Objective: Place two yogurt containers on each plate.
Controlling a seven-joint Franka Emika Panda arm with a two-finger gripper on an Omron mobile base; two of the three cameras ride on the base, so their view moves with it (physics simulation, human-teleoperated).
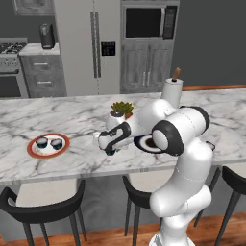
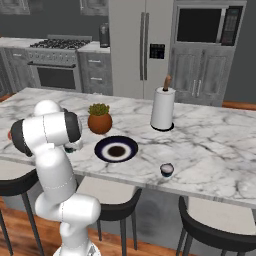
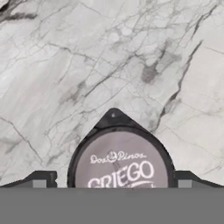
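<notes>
The fingers (image 3: 40, 183) sit open around a yogurt container (image 3: 120, 162), low centre of the hand view, above bare marble. A loose pinch could let the cup slip onto the tabletop (image 1: 72, 115). At left the orange-rimmed plate (image 1: 31, 150) holds two cups; the navy-rimmed plate (image 2: 102, 152) holds none, and another cup (image 2: 167, 170) waits lower right. Fridge and oven stand behind.

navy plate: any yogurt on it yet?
Empty. The navy-rimmed plate has no cup on it; one yogurt cup sits beside it on the counter, another between the hand's fingers.
</notes>
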